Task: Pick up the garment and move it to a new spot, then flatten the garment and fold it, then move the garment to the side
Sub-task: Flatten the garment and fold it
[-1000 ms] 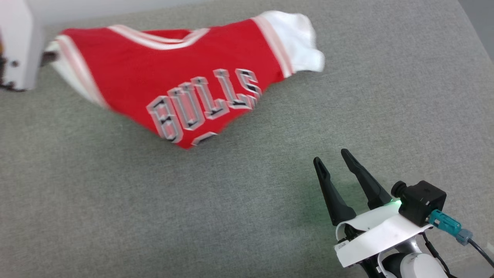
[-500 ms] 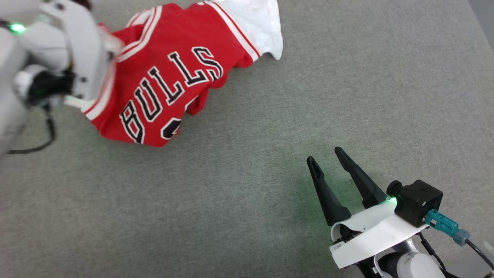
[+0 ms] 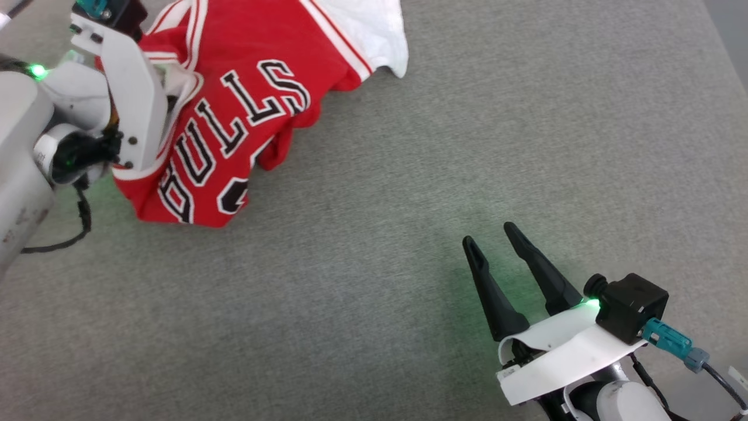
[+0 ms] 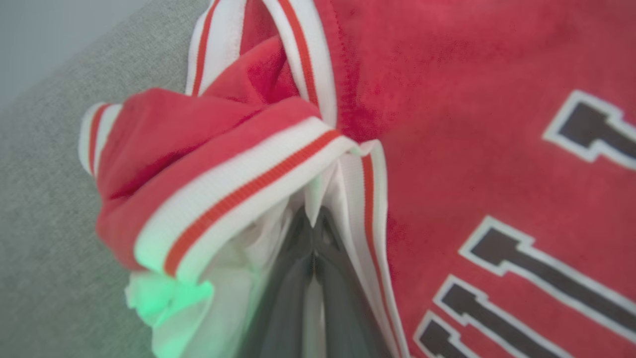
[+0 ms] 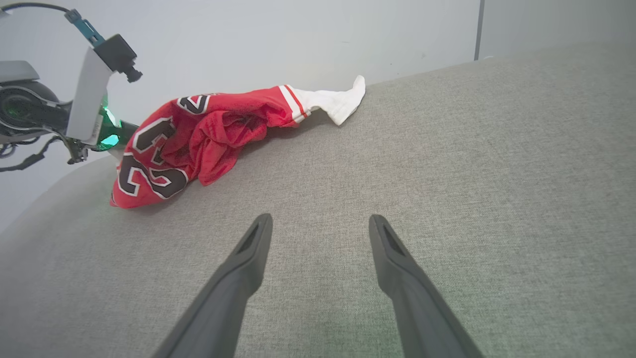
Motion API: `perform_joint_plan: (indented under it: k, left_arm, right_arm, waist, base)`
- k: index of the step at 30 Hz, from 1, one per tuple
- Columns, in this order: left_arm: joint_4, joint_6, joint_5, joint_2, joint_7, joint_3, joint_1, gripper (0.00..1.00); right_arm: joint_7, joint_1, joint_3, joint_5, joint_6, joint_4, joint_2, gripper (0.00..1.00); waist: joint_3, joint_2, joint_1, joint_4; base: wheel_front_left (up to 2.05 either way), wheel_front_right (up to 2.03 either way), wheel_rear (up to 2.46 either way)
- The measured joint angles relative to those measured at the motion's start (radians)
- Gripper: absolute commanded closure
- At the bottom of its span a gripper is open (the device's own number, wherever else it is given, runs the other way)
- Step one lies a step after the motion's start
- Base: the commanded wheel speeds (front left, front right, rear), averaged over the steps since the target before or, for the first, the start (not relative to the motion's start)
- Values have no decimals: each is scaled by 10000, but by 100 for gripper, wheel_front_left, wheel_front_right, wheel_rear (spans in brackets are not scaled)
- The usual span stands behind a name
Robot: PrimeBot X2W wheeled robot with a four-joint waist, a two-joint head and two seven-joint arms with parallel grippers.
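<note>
The garment (image 3: 234,111), a red jersey with white sleeves and black "BULLS" lettering, lies bunched at the upper left of the grey surface, one white sleeve (image 3: 374,29) trailing right. My left gripper (image 4: 314,223) is shut on its white striped trim at the left shoulder; the fingertips are buried in cloth. From the right wrist the garment (image 5: 198,134) shows as a crumpled heap, with the left arm (image 5: 84,99) beside it. My right gripper (image 3: 492,240) hovers open at the lower right, well away from the cloth, nothing between its fingers (image 5: 253,248).
A grey fabric surface (image 3: 409,204) spreads under everything. A pale wall (image 5: 298,35) rises behind its far edge. The left arm's cable (image 3: 76,228) hangs at the left edge.
The left arm has swung the garment down and toward the left; it has gone from stretched out in the air to bunched on the surface. The right gripper has stayed almost still.
</note>
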Motion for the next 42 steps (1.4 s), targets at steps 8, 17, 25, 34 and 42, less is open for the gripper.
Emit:
perform_joint_plan:
  k: [8, 17, 25, 34, 42]
  left_arm:
    - [-1561, 0, -1089, 384, 288, 86, -578, 0]
    - [-2220, 0, -1386, 1354, 1538, 54, -1269, 0]
    - [-1517, 0, -2533, 1613, 2685, 173, -1071, 0]
    - [-1014, 0, -3120, 1361, 2587, 431, -881, 67]
    - [-1022, 0, -3478, 1106, 1885, 771, -635, 100]
  right_arm:
    - [238, -85, -280, -182, 0, 36, 2, 0]
    - [464, -110, -322, -282, 0, -123, 2, 0]
    - [489, -106, -284, -290, 0, -249, 0, 0]
    - [491, -101, -293, -374, 0, -466, 0, 0]
    - [594, -58, -483, -477, 0, -508, 0, 0]
  waist:
    - [-288, 0, 0, 668]
    - [-619, 0, 0, 1309]
    - [-376, 0, 0, 1102]
    - [-25, 0, 0, 777]
    - [-56, 0, 0, 994]
  base:
    - [0, 0, 0]
    - [0, 0, 0]
    - [0, 0, 0]
    - [0, 0, 0]
    - [0, 0, 0]
